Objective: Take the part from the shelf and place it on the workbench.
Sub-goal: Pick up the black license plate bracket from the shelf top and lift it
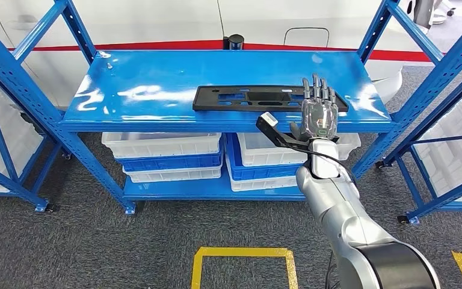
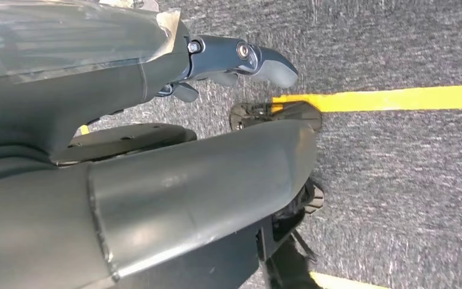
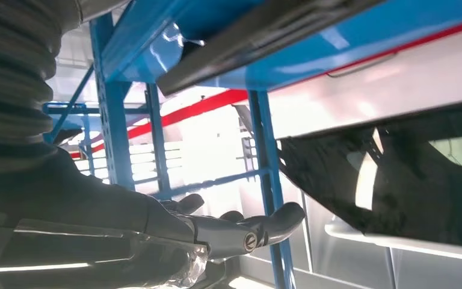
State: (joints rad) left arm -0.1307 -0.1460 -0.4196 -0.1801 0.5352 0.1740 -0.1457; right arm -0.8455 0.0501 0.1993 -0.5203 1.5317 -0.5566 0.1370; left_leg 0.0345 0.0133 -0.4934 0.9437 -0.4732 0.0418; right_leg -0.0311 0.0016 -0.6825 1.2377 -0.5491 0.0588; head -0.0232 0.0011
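1. At the shelf's near right edge, our right hand (image 1: 319, 114) is raised, fingers straight and apart, holding nothing.
2. Just beyond it, the black part (image 1: 258, 97) lies flat on the blue shelf (image 1: 144, 90), fingertips overlapping its right end; contact unclear.
3. Our left hand (image 2: 240, 60) hangs over the floor; it is open and empty.
4. Progress: nothing grasped yet. Grasp, lift, carry, and placing on the workbench all remain.
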